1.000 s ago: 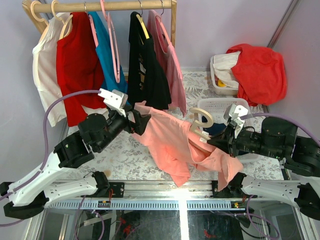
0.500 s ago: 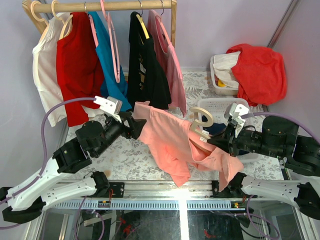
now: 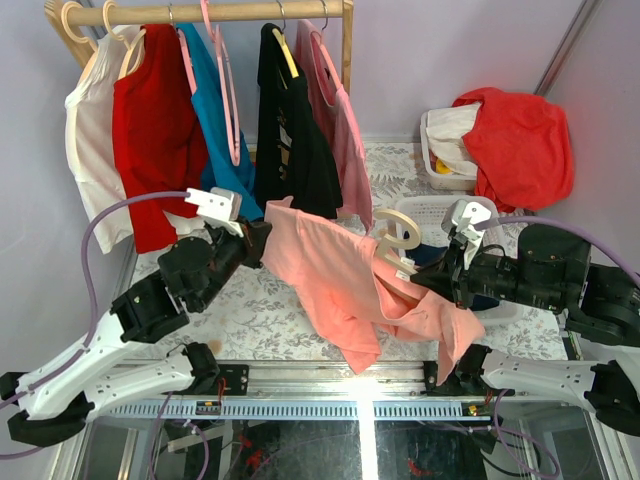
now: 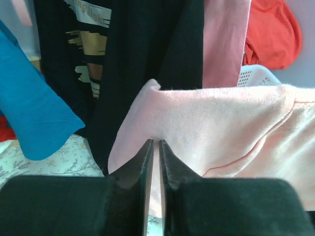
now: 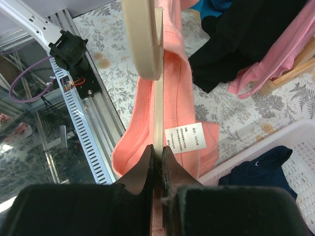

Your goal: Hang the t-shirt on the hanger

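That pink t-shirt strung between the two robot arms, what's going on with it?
The two arms are working to get the salmon t-shirt onto a cream wooden hanger. The right gripper is clamped on the hanger, holding it above the table with the shirt draped over it. The left gripper is shut but empty, close to an edge of the shirt, out to the left. The shirt hangs bunched, not yet sitting squarely on the hanger.

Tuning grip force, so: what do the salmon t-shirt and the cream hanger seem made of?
The t-shirt: soft matte knit, likely cotton jersey; it drapes limply, hems stitched. The hanger: smooth, pale, rigid; wood or moulded plastic, cannot tell.
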Tool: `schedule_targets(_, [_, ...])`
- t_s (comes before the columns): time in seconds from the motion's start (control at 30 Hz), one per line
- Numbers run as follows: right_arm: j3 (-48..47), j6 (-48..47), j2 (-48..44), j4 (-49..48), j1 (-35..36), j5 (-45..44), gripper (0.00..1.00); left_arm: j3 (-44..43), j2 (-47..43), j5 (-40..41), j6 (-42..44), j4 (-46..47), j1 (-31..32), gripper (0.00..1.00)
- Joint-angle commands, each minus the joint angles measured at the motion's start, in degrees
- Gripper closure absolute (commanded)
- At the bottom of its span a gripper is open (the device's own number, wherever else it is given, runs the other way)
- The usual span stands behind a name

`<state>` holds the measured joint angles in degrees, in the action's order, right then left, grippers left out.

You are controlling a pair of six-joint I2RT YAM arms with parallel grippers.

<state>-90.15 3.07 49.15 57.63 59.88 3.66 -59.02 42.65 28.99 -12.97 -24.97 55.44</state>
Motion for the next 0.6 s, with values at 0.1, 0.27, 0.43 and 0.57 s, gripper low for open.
schedule_targets(0.1, [-4.04, -0.25, 0.58, -1.67, -0.11, -0.45, 1.0, 1.54, -5.03, -1.91, 0.27, 3.85, -0.4, 0.33])
schedule_targets(0.27, [-4.16, -0.42, 0.8, -1.74, -0.07, 0.56, 1.0, 3.5, -3.88, -8.07, 0.43, 5.33, -0.43, 0.15])
schedule_targets(0.43, [-6.32, -0.38, 0.71, -0.76, -0.11, 1.22, 1.0, 6.14, -1.43, -10.72, 1.08, 9.21, -1.14, 0.15])
schedule_targets(0.57, [-6.74, -0.36, 0.5, -0.63, -0.1, 1.51, 1.0, 7.34, -0.39, -13.06, 0.93, 11.75, -2.56, 0.18])
